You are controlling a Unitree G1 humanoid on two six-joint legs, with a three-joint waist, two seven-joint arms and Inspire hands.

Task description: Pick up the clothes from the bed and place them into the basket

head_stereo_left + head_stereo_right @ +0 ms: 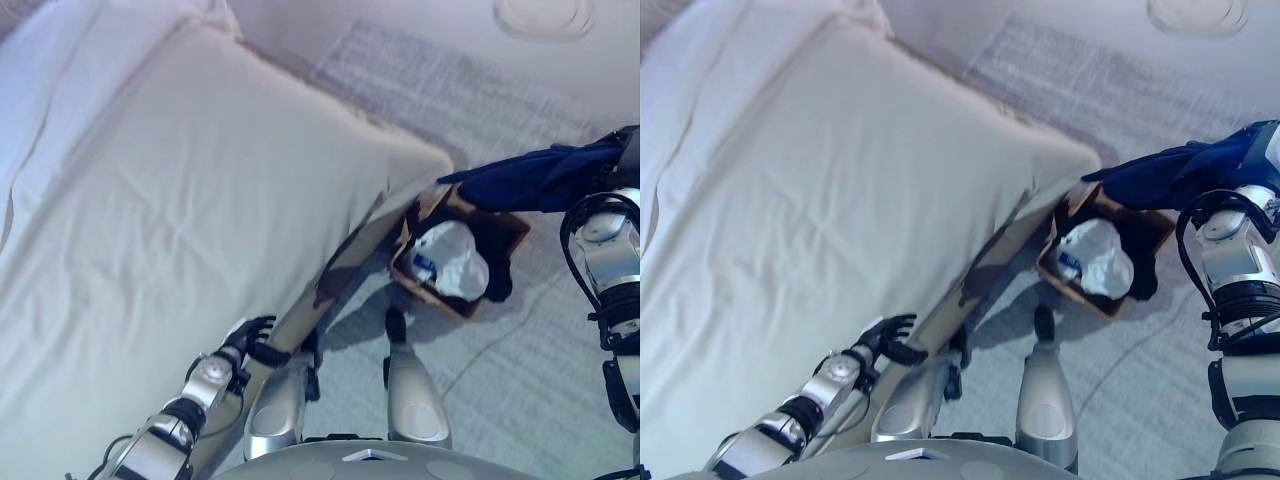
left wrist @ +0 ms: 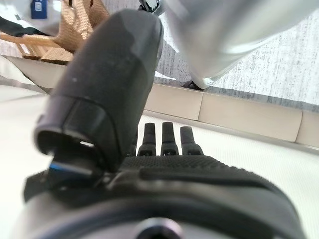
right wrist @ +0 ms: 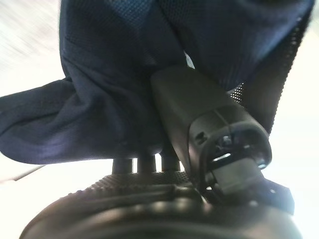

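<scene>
the right robot hand [image 3: 199, 149] is pinching a dark blue garment [image 1: 545, 178] between thumb and fingers and holding it at about three o'clock, hanging just above the far edge of the basket [image 1: 415, 272], probably so it can drop straight in. the basket is sitting on the floor at the corner of the bed [image 1: 180, 220] and already holding a white garment [image 1: 455, 258] and something dark. the left robot hand [image 1: 247, 338] is idling at seven o'clock by the bed's edge, fingers spread open, holding nothing.
</scene>
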